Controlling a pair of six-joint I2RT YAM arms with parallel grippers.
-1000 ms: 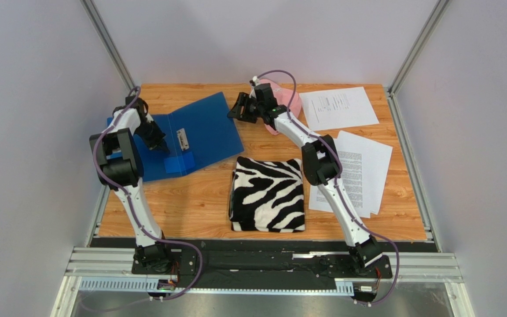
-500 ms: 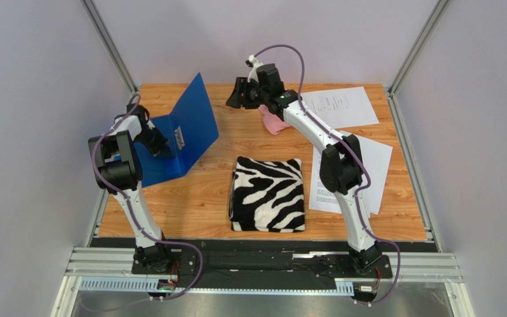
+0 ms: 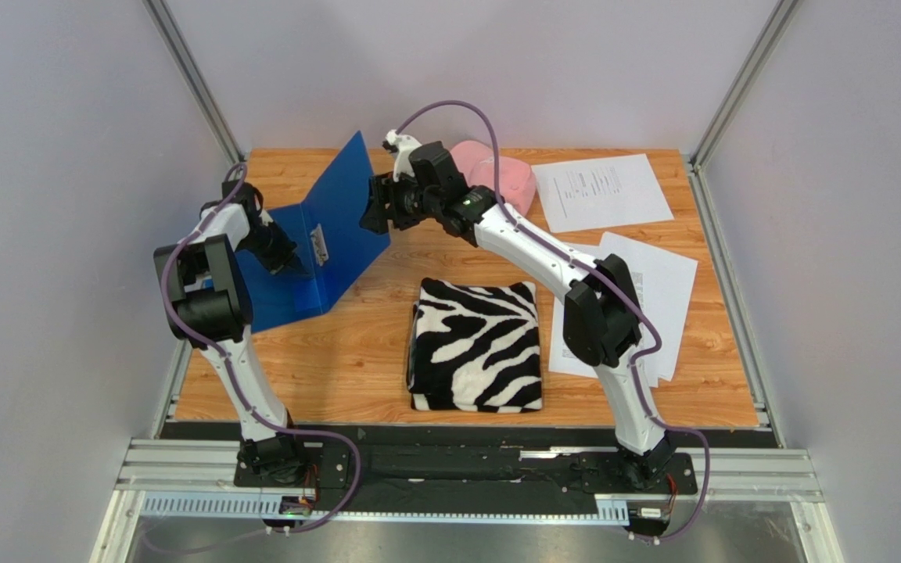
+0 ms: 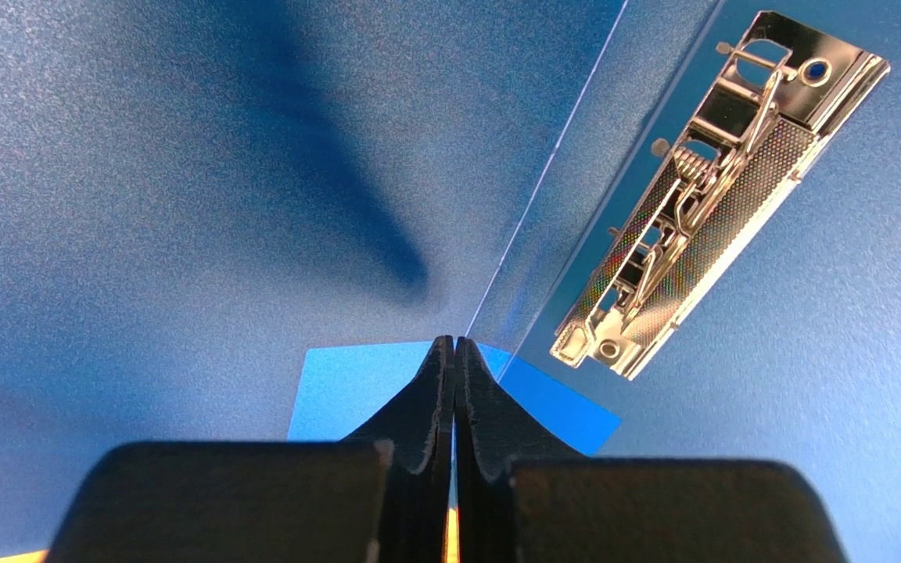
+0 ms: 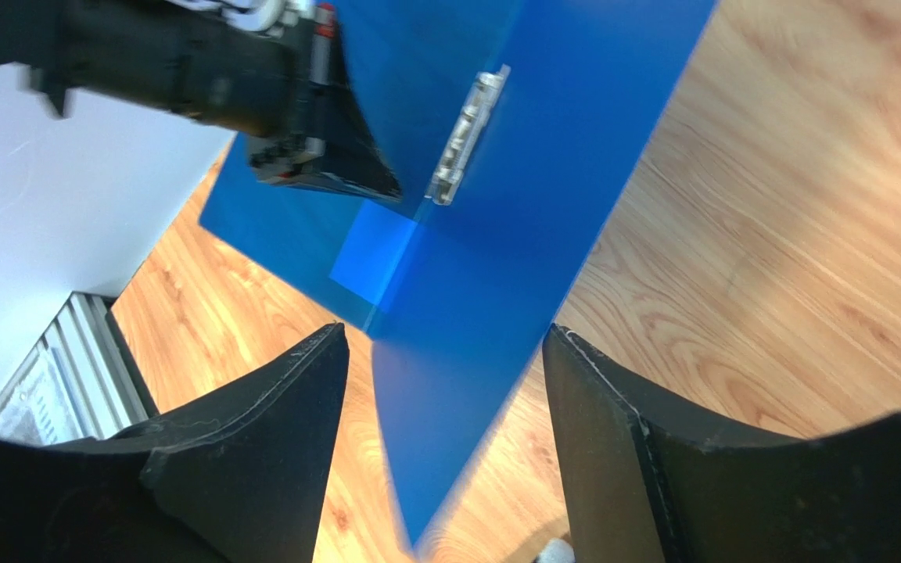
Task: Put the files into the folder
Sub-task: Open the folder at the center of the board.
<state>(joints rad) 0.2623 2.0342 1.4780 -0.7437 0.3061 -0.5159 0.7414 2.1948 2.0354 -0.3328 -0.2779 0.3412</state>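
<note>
**Operator:** Where are my grippers?

**Spotter:** Your left gripper (image 4: pixel 455 352) is clenched with nothing in it. Its tips press on the flat half of the folder (image 3: pixel 344 217), right at the fold and just beside the clip (image 4: pixel 702 199). Your right gripper (image 5: pixel 444 340) is released, with its jaws apart on either side of the folder's raised cover. I can't tell whether they touch it.

**Operator:** And the files?

**Spotter:** The files (image 3: pixel 643 299) lie flat, well to the right of the folder. One sheet is farther back and the rest overlap nearer you. None is in the folder yet. A cloth (image 3: pixel 476 344) lies right of the folder, between it and the nearer sheets.

**Operator:** How will they handle?

**Spotter:** I'd judge the folder stiff, light and slick. The raised cover will swing on its fold and the whole thing may slide, so pin the flat half and take the cover at its free edge. The sheets look light and limp, lying flush on the table (image 3: pixel 338 364). You'll likely find them hard to pinch from above, so go for a corner or an overlapping edge.

**Operator:** Room to move?

**Spotter:** Right of the folder, behind the cloth, bare wood gives you a lane to carry sheets across. The folder's left and far edges sit near the table's border, so lay the cover open to the right
</note>
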